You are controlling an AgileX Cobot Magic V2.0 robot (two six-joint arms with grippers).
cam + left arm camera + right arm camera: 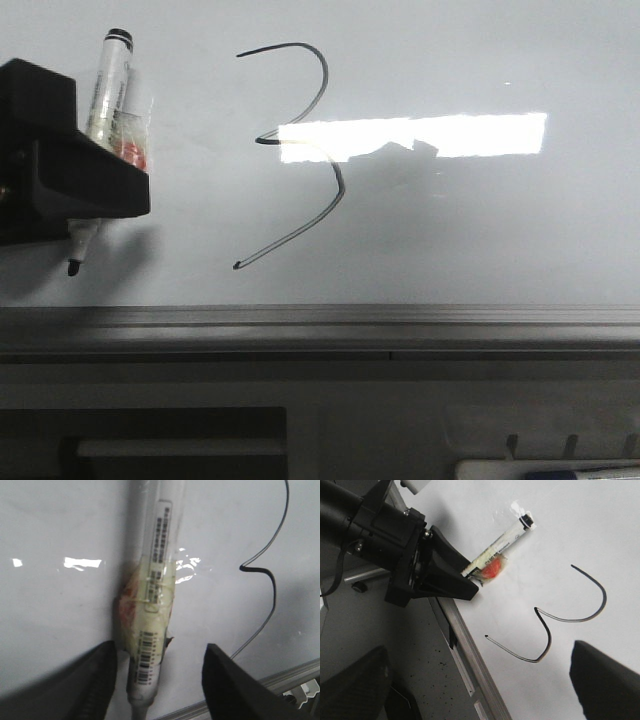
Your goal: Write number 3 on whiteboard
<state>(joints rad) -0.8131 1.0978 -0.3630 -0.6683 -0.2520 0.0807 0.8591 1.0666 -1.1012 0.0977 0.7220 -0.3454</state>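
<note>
Front view: the number 3 stands complete on the whiteboard, top bow, middle notch and long lower tail all drawn, a bright light patch crossing its middle. Left hand sits near the board's left side, well apart from the numeral, open around a marker with the tip pointing down toward the grey edge strip. Whether the tip touches the board, cannot tell.

Left wrist view: marker is taped with clear wrap and sits between the open fingers; both fingers stand apart from the barrel. Part of the number 3 shows off to the side.

Right wrist view: left hand open around the marker, beside the finished number 3. Right hand is released, fingers wide, holding nothing.

Judgement: writing step looks done. Next move calls for drawing the open left hand away, leaving the marker on the board.
</note>
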